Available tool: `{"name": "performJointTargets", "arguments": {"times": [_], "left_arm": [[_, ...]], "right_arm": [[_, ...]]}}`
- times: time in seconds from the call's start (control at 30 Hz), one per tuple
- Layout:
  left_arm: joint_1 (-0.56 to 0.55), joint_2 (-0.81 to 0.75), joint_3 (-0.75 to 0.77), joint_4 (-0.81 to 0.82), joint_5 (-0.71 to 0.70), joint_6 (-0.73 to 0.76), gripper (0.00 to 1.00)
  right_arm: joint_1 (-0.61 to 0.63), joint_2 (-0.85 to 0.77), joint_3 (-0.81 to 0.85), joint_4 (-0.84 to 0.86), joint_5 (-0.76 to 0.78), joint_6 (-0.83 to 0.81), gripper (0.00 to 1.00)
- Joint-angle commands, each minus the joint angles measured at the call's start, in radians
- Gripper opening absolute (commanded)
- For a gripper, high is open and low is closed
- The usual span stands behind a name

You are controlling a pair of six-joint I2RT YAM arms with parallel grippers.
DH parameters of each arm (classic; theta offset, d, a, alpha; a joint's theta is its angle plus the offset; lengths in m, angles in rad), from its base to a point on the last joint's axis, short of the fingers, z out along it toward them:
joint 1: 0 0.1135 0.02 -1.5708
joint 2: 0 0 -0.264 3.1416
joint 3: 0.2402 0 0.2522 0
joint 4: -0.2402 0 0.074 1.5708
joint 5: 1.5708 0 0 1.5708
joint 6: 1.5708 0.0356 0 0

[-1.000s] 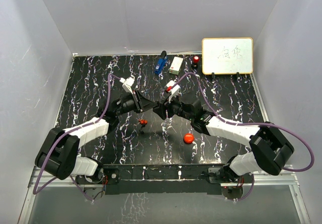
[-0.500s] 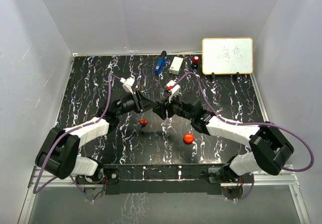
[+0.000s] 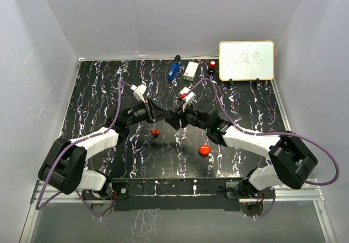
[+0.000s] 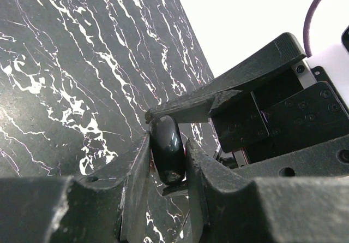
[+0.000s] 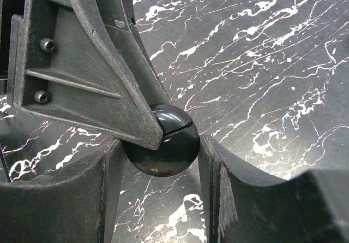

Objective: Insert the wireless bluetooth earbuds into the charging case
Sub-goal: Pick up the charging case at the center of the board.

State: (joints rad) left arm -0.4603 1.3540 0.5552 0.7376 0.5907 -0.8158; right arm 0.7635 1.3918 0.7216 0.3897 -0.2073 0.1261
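Note:
The charging case [image 5: 169,139] is a glossy black round puck with a seam, held above the table where both grippers meet at mid-table. My left gripper [image 4: 168,144] is shut on the case [image 4: 168,153], pinching its flat faces. My right gripper [image 5: 161,144] closes on its rim from the other side, with both fingers against it. In the top view the left gripper [image 3: 162,116] and right gripper [image 3: 174,118] touch tip to tip and hide the case. A tiny red-and-black earbud [image 3: 155,132] lies on the table just in front of them. The mostly black earbud is not visible.
A red round puck [image 3: 204,150] lies front right of centre. At the back edge stand a blue object [image 3: 174,68], a white box [image 3: 191,70], a small red-and-black item [image 3: 211,65] and a whiteboard [image 3: 246,60]. White walls enclose the black marbled table [image 3: 98,101].

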Motion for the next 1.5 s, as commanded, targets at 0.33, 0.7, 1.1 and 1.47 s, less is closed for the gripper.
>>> {"name": "performJointTargets", "arguments": {"times": [0.33, 0.7, 1.1, 1.47], "left_arm": [[-0.008, -0.095, 0.005, -0.051, -0.064, 0.045, 0.0], [-0.008, -0.075, 0.039, -0.074, -0.084, 0.018, 0.0], [-0.008, -0.047, 0.062, -0.073, -0.079, -0.035, 0.0], [-0.007, 0.045, 0.127, -0.081, 0.024, -0.085, 0.0]], "right_arm": [[-0.017, -0.057, 0.02, 0.031, 0.057, 0.043, 0.92], [-0.105, -0.26, 0.025, -0.145, 0.219, 0.12, 0.98], [-0.104, -0.188, 0.049, -0.213, 0.12, 0.107, 0.98], [-0.102, -0.203, 0.013, -0.194, -0.048, -0.006, 0.97]]}}
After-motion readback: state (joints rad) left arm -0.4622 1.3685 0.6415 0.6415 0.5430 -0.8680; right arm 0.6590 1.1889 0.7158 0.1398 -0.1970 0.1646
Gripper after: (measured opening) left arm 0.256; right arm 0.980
